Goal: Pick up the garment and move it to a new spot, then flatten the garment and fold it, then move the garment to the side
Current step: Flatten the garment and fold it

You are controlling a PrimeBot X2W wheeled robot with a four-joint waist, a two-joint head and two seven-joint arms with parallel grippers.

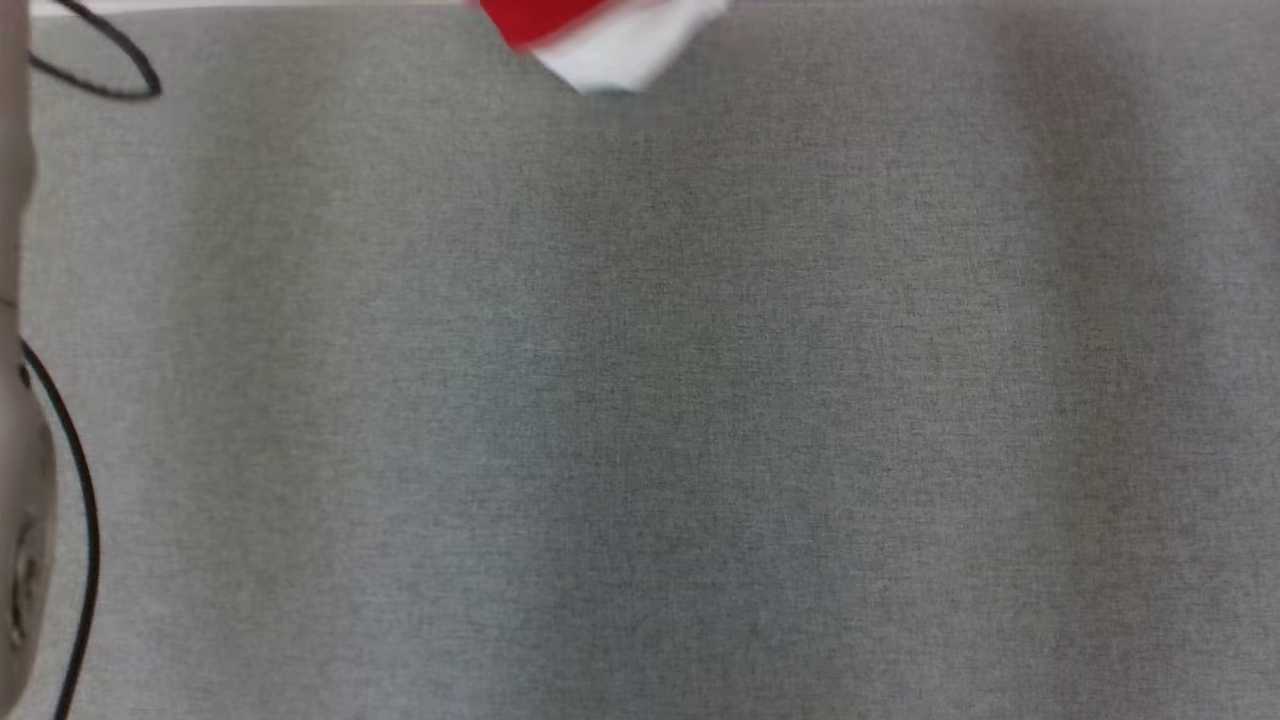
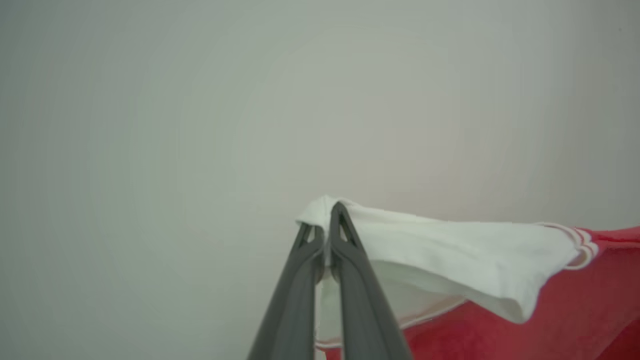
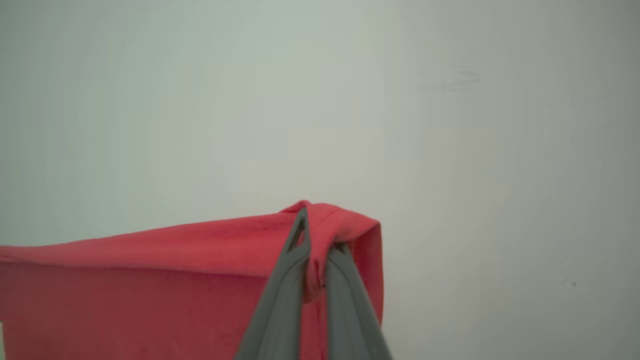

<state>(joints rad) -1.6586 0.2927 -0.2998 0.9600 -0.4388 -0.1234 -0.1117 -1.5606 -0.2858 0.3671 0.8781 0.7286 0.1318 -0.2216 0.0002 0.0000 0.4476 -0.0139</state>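
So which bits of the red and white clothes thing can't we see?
- Head view: the red and white cloth garment is blurred and cut by the top edge.
- Left wrist view: beyond the left end effector, it runs off right and bottom.
- Right wrist view: beyond the right end effector, it runs off left and bottom.
- Its kind: cannot tell.
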